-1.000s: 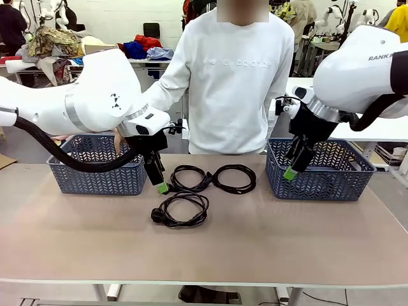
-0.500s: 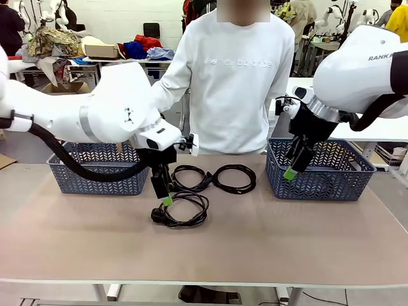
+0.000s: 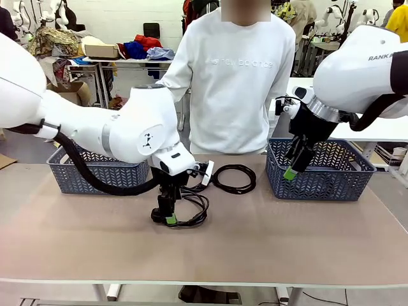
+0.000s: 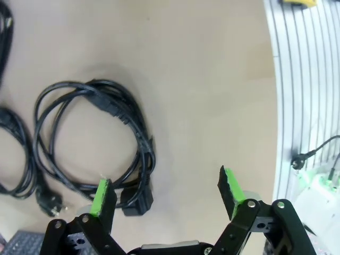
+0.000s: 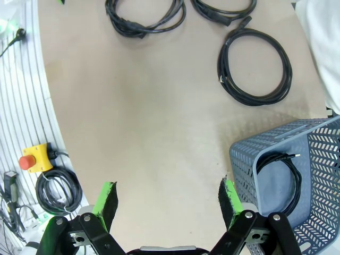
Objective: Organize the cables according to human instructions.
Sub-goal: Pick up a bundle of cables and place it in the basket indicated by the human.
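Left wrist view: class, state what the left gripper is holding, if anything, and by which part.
Nothing is held: the left gripper has its jaws open over the coiled cable, not closed on it.

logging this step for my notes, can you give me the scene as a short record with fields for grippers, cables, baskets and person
left gripper: open, low over the near cable coil, its plug close beside one pad
right gripper: open, empty, raised by the right basket
on table: near cable coil, middle coil, far right coil
in right basket: one coiled cable
left basket: contents cannot be told
person: standing at the far side
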{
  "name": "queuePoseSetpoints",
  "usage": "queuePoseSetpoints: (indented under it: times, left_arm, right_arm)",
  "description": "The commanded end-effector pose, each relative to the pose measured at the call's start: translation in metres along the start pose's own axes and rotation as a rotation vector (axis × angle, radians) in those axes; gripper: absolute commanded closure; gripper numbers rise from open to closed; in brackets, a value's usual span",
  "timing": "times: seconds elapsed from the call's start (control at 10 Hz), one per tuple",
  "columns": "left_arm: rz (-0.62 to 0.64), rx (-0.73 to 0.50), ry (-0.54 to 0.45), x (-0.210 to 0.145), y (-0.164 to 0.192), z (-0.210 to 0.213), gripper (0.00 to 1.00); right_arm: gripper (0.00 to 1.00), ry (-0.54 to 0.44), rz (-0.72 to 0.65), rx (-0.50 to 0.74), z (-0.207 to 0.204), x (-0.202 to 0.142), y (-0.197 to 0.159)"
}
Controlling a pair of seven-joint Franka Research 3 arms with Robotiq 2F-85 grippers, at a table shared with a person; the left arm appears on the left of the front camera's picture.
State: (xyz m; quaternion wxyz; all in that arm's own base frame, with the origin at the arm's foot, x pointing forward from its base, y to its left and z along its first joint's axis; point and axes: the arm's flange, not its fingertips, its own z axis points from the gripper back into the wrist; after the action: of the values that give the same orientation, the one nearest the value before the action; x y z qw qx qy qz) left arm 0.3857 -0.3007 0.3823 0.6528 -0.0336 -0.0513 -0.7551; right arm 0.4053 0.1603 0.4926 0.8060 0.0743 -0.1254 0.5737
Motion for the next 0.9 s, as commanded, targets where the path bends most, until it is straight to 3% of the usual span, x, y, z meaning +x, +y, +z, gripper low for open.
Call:
queuePoseSetpoints:
  times: [0.0,0.8]
  left_arm:
    - [-0.044,0.007,0.008,-0.001,0.000,-0.008,0.00]
    - [0.007,-0.061,-0.006,-0.004,0.012,-0.048,0.00]
  right_arm:
    - [0.00,0.002,0.000,0.000,0.001,0.003,-0.001]
    - [0.00,0.002,0.000,0.000,0.001,0.003,-0.001]
